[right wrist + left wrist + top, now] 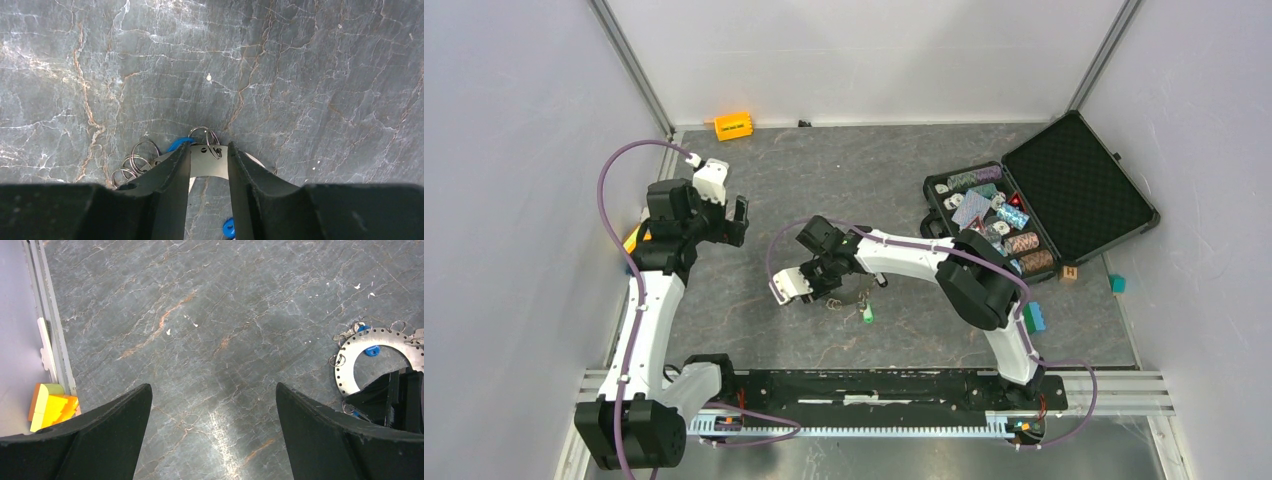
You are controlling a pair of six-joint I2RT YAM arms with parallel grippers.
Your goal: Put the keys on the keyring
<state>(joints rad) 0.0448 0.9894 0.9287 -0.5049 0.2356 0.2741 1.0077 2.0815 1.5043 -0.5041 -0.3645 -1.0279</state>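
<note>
The keyring (344, 371) is a flat silvery ring with holes along its band, lying on the dark marbled table (200, 315). Small split rings (142, 154) hang from it. Blue-tagged keys (371, 350) lie at and inside it, and a green-tagged key (865, 316) lies just beside it. My right gripper (208, 146) is low over the keyring (207, 162). Its jaws are apart and straddle a stretch of the band, and nothing is pinched. Another blue tag (228, 227) shows below the fingers. My left gripper (212, 386) hovers wide open over bare table, left of the keyring.
An open black case (1079, 185) with striped chips (1024, 243) stands at the back right. An orange block (733, 125) lies by the back wall. A yellow and orange block (50, 405) sits by the left rail. A blue block (1033, 316) lies near the right arm.
</note>
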